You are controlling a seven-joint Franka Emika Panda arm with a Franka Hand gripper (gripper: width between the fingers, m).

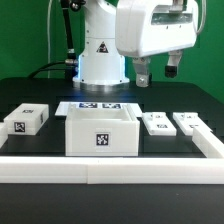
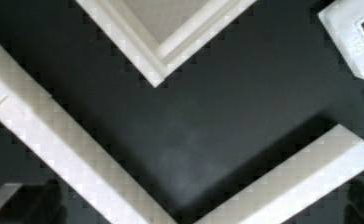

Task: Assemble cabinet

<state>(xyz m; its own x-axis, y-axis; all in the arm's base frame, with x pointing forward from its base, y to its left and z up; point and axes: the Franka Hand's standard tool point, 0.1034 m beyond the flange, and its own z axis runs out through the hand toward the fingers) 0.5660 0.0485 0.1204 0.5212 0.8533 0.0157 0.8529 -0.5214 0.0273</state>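
The cabinet (image 1: 100, 131) is a white open box with a square tag on its front, standing at the table's middle. Small white tagged blocks lie beside it: one at the exterior view's left (image 1: 26, 120) and two at its right (image 1: 155, 123) (image 1: 188, 122). My gripper (image 1: 157, 72) hangs high above the bare table in front of the right-hand blocks, open and empty, its two fingers well apart. The wrist view shows dark table, a white corner edge (image 2: 161, 45), two wide white bands meeting in a V (image 2: 63, 150), and part of a tagged block (image 2: 360, 30). What the bands belong to I cannot tell.
The marker board (image 1: 98, 105) lies flat behind the cabinet, in front of the arm's base (image 1: 102, 55). A long white border rail (image 1: 110, 166) runs along the table's front and up both sides.
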